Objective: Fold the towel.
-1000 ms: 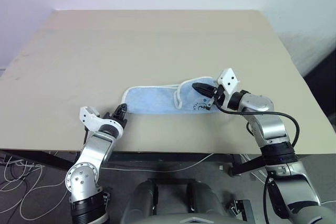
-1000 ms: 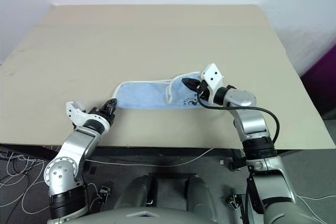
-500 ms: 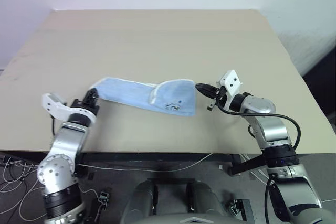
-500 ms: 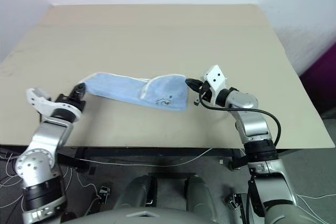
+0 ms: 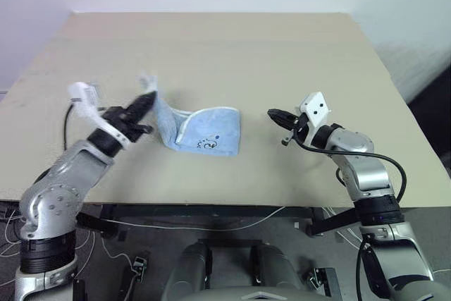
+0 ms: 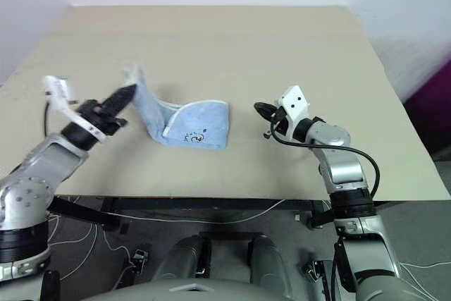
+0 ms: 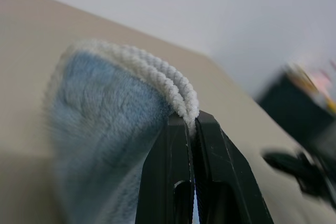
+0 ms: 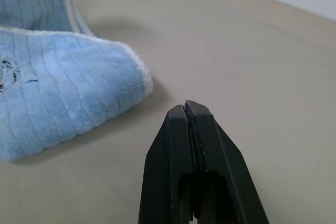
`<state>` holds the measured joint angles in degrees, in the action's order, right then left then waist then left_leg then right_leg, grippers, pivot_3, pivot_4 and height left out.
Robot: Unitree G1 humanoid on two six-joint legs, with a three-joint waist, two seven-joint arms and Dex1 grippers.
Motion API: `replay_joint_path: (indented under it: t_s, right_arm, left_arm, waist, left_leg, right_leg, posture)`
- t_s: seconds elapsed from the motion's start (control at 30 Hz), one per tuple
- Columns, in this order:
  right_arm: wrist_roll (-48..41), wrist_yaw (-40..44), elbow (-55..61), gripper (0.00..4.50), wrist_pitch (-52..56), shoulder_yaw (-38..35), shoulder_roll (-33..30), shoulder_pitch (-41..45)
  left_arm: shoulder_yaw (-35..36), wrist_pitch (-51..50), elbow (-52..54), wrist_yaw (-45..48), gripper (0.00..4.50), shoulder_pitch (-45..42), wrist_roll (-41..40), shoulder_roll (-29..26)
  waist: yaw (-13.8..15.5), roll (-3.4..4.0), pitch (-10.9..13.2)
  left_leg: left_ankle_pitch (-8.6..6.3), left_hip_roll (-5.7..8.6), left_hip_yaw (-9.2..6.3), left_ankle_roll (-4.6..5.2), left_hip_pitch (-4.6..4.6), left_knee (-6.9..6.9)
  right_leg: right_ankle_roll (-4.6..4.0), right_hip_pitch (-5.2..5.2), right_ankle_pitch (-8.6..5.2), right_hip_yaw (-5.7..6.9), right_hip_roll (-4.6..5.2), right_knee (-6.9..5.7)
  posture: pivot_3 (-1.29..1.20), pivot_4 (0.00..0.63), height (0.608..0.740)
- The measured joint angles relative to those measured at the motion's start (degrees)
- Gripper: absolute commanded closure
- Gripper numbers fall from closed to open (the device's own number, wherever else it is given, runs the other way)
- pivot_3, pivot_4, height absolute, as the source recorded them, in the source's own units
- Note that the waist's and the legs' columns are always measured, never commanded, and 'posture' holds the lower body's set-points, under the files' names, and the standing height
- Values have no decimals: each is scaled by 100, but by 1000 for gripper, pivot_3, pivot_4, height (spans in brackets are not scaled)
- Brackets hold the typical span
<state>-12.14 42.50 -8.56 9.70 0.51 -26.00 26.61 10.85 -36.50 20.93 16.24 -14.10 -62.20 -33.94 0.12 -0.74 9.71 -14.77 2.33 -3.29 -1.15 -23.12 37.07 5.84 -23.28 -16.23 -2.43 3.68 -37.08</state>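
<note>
Lifted since before, the left gripper (image 5: 149, 96) pinches the towel (image 5: 204, 132) edge; right gripper (image 5: 272, 113) closed, empty, beside it.

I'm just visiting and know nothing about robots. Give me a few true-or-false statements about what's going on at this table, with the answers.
1. The left tool is shut on the towel's white edge. True.
2. The right tool grips the towel. False: it is shut on nothing, apart from the cloth.
3. The whole towel lies flat on the table. False: one end is lifted.
4. The towel is light blue. True.
</note>
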Motion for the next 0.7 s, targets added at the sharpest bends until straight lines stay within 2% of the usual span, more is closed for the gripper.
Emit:
replay_joint_path:
  t_s: [0.2,0.4,0.5,0.63,0.7]
  right_arm:
    - [0,-107,82,4500,1,-66,-6,-122]
    - [0,-190,292,4500,48,-137,-15,-244]
    - [-1,-234,379,4500,90,-156,-26,-329]
    - [-1,-275,425,4500,126,-156,-26,-335]
    - [-2,-280,452,4500,127,-156,-26,-335]
  left_arm:
    - [-1237,-21,47,997,4494,-348,1158,-41]
    - [-2149,66,-197,1372,4494,-664,2345,118]
    - [-2319,119,-398,1439,4494,-668,2804,239]
    - [-2288,115,-524,1444,4494,-668,3012,435]
    - [-2241,104,-538,1443,3990,-666,3055,525]
  waist:
    - [-69,1,1]
    - [-85,3,2]
    - [-83,3,3]
    - [-82,2,4]
    - [-80,2,5]
  left_leg:
    - [0,0,-1,0,-2,-2]
    - [0,-1,-1,1,-3,-3]
    - [0,-2,-1,1,-4,-3]
    - [0,-2,-2,1,-6,-1]
    - [0,-2,-2,1,-6,0]
  right_leg:
    - [0,-1,0,-1,0,0]
    - [1,-5,0,-1,-1,0]
    - [1,-6,0,-1,0,-1]
    - [1,-6,0,0,1,-1]
    - [1,-6,0,-1,1,-1]
  posture:
    - [0,150,740]
    - [0,150,740]
    - [0,150,740]
    - [0,150,740]
    - [0,150,740]
